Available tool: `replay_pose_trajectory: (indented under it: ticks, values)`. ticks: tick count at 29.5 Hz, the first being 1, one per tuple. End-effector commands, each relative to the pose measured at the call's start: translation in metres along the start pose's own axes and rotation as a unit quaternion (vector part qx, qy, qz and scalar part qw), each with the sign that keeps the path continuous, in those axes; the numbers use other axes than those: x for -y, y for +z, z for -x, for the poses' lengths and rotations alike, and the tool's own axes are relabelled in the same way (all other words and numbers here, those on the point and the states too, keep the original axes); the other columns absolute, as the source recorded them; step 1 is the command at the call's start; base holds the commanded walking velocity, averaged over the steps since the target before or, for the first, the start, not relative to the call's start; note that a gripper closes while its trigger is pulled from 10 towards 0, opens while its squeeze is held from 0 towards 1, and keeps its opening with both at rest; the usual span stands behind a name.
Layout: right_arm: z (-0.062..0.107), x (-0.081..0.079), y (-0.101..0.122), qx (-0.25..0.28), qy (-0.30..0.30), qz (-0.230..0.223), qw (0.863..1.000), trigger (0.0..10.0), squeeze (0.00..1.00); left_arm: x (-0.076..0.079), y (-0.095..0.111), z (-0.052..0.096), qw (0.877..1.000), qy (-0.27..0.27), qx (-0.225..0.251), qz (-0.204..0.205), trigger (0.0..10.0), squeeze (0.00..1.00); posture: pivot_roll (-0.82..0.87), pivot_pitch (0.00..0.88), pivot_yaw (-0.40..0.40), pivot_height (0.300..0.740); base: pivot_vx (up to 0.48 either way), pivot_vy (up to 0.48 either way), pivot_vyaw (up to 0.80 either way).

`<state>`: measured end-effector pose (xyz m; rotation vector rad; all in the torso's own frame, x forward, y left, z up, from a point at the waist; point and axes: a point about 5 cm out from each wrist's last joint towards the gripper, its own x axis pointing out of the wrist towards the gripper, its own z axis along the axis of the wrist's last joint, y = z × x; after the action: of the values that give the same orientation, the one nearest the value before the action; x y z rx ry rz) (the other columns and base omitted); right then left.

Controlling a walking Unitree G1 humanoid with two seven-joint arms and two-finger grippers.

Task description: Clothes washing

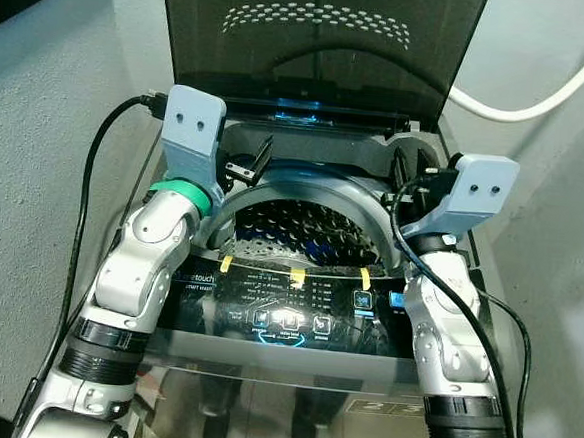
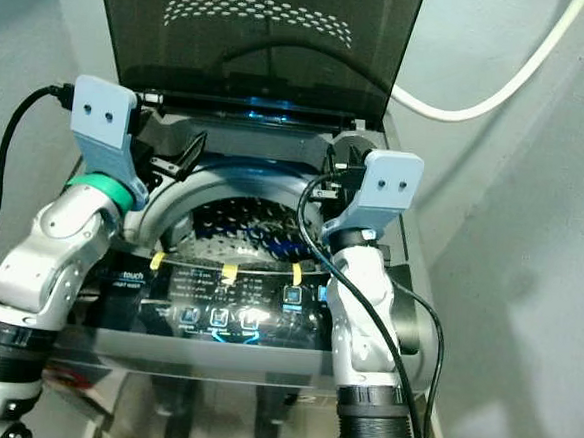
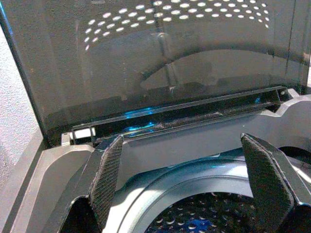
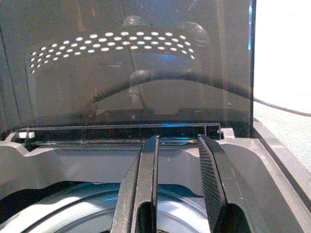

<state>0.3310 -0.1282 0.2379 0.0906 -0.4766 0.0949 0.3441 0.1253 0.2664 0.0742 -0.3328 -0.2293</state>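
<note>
Directly below the head camera stands a top-loading washing machine (image 1: pixel 295 324), its dark tinted lid (image 1: pixel 320 31) propped upright against the wall so the perforated drum (image 1: pixel 296 229) lies open; inside, only a glimpse of blue fabric (image 1: pixel 320 249) low down, presumably laundry, though too little shows to be sure. Both arms reach over the lit control panel (image 1: pixel 285 314) to the tub rim: left gripper (image 3: pixel 182 160) splayed wide and empty, right gripper (image 4: pixel 177 174) nearly closed, holding nothing, probably poised for loading.
</note>
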Motion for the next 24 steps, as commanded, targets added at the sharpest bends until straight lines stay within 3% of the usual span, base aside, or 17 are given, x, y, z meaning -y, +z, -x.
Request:
replay_pose_trajectory:
  ticks: [1, 17, 24]
  values:
    - [-0.0004, -0.0008, -0.0031, -0.006, 0.001, 0.0, 1.0, 10.0, 0.0, -0.004, -0.0056, 0.0012, 1.0, 0.013, -0.006, -0.001, 10.0, 0.0, 0.08, 0.0, 0.039, 0.74, 0.0, 0.0, 0.0]
    - [0.0006, -0.0052, -0.0047, -0.008, 0.007, 0.008, 1.0, 10.0, 0.0, -0.0022, -0.0103, -0.0011, 1.0, 0.011, -0.012, -0.002, 10.0, 0.0, 0.06, 0.0, 0.06, 0.74, 0.0, 0.0, 0.0]
    - [0.003, 0.0007, -0.0049, -0.008, 0.0, 0.02, 1.0, 10.0, 0.0, 0.0022, -0.0136, -0.0019, 1.0, 0.005, -0.014, 0.002, 10.0, 0.0, 0.05, 0.0, 0.066, 0.74, -0.07, 0.0, 0.0]
